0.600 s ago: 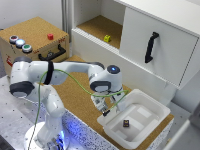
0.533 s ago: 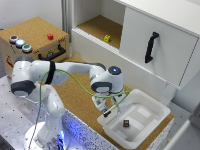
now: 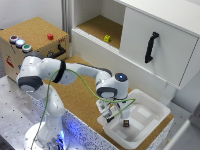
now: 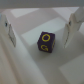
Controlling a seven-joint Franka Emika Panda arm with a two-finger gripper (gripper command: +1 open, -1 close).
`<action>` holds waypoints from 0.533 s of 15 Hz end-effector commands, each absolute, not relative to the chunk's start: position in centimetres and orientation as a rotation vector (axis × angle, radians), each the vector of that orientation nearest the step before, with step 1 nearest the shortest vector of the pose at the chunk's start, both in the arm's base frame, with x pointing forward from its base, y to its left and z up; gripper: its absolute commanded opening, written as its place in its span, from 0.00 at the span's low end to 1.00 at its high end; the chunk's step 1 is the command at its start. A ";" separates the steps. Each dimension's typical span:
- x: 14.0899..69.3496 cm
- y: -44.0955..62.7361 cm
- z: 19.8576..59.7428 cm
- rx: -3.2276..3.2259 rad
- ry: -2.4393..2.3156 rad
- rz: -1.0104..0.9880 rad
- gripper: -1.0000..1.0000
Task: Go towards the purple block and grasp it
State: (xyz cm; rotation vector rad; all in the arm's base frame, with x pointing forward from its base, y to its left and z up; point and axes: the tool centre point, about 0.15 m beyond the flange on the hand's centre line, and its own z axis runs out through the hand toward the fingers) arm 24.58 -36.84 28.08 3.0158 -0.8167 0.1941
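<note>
— Fingers (image 4: 7,31) first: what do we have?

— We see them spread wide in the wrist view, one pale finger at each side of the picture, with nothing clamped between them. The gripper (image 3: 116,114) is released.

— And the purple block (image 4: 46,42)?

— We find it lying below the gap between the two fingers, touching neither. It is a small, very dark cube (its top carries a yellow ring mark and one side face a yellow curled mark), and it sits on the white floor of the tray.

— Does the exterior view agree?

— We think so. There the block (image 3: 126,122) shows as a tiny dark speck inside the white tray (image 3: 155,112), just beside the gripper's tips, which reach down over the tray's rim. The tips do not touch the tray floor.

— Further out?

— We see the white arm (image 3: 65,72) stretched from its base at the exterior view's left across a cork-covered tabletop (image 3: 82,97), a green cable looping along it. Behind stands a white cabinet (image 3: 160,35) with a black handle (image 3: 150,46); a small yellow block (image 3: 107,38) rests in its open shelf, well apart from the tray. At the exterior view's left sits a cork box (image 3: 35,37) with coloured buttons.
</note>
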 end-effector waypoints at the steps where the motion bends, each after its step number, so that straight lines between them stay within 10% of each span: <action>1: 25.2 -39.5 25.0 3.040 -0.909 0.298 1.00; 8: 27.8 -40.0 24.0 3.035 -0.860 0.254 1.00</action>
